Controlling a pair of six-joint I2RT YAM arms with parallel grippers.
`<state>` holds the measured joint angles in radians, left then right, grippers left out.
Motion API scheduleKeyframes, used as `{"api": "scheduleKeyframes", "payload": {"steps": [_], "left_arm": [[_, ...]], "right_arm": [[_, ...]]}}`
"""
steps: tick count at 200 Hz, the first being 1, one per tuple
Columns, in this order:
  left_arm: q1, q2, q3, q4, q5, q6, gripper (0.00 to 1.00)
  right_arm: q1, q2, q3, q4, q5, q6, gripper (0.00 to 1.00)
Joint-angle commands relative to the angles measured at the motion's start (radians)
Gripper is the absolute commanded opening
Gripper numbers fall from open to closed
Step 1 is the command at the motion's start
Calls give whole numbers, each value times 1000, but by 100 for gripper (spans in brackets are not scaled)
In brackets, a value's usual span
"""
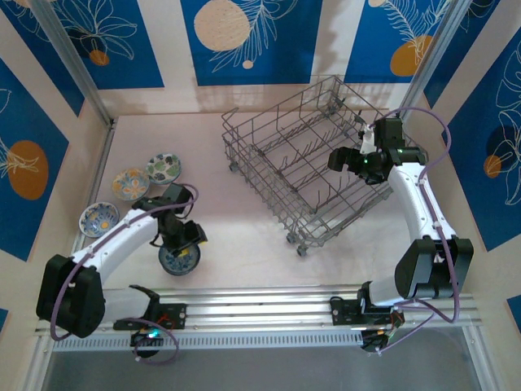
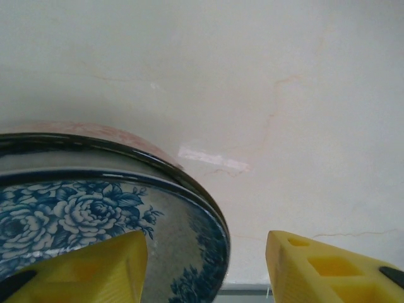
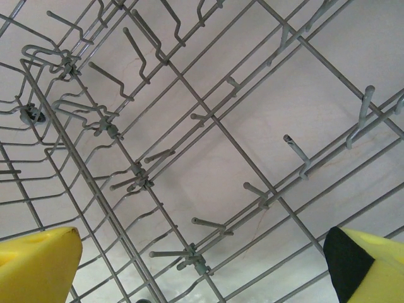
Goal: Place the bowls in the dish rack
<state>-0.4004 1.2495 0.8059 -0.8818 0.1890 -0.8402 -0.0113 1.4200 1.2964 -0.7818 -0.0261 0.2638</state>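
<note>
A blue-and-white rose-patterned bowl (image 2: 76,208) rests on the table near the front left; in the top view this bowl (image 1: 179,259) lies under my left gripper (image 1: 186,238). Seen from the left wrist, my left gripper (image 2: 207,243) is open and straddles the bowl's rim, with one yellow finger (image 2: 95,268) over the inside and the other well clear outside. A pinkish rim shows beneath this bowl. Three more bowls lie at the left: green (image 1: 164,167), yellow (image 1: 130,183) and blue (image 1: 98,218). My right gripper (image 1: 342,160) hangs open over the dish rack (image 1: 229,147), nothing between its fingers.
The rack's upright tines (image 3: 218,128) lie below my right gripper (image 3: 202,243). Patterned walls close in the table on three sides. An aluminium rail (image 1: 260,305) runs along the near edge. Bare table lies between the bowls and the rack.
</note>
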Motion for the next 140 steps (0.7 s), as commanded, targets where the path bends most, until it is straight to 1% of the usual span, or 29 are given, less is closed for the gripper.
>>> {"api": "scheduleKeyframes", "payload": {"steps": [1, 30, 59, 83, 108, 119, 140], "left_arm": [[0, 7, 63, -102, -47, 59, 54], [15, -26, 132, -190, -102, 93, 57], [98, -60, 179, -268, -112, 172, 58], [167, -46, 222, -331, -129, 252, 59], [206, -20, 259, -370, -131, 350, 59], [225, -1, 278, -380, -128, 429, 59], [255, 48, 327, -437, -137, 520, 59]], "right_arm": [[10, -4, 38, -33, 2, 5, 100], [11, -5, 41, -32, 2, 4, 100], [11, -1, 43, -29, -1, 0, 100], [11, 2, 44, -29, -2, -1, 100], [11, 2, 41, -28, -3, 0, 100], [11, 3, 40, -28, -3, -1, 100], [12, 7, 41, -27, -4, -2, 100]]}}
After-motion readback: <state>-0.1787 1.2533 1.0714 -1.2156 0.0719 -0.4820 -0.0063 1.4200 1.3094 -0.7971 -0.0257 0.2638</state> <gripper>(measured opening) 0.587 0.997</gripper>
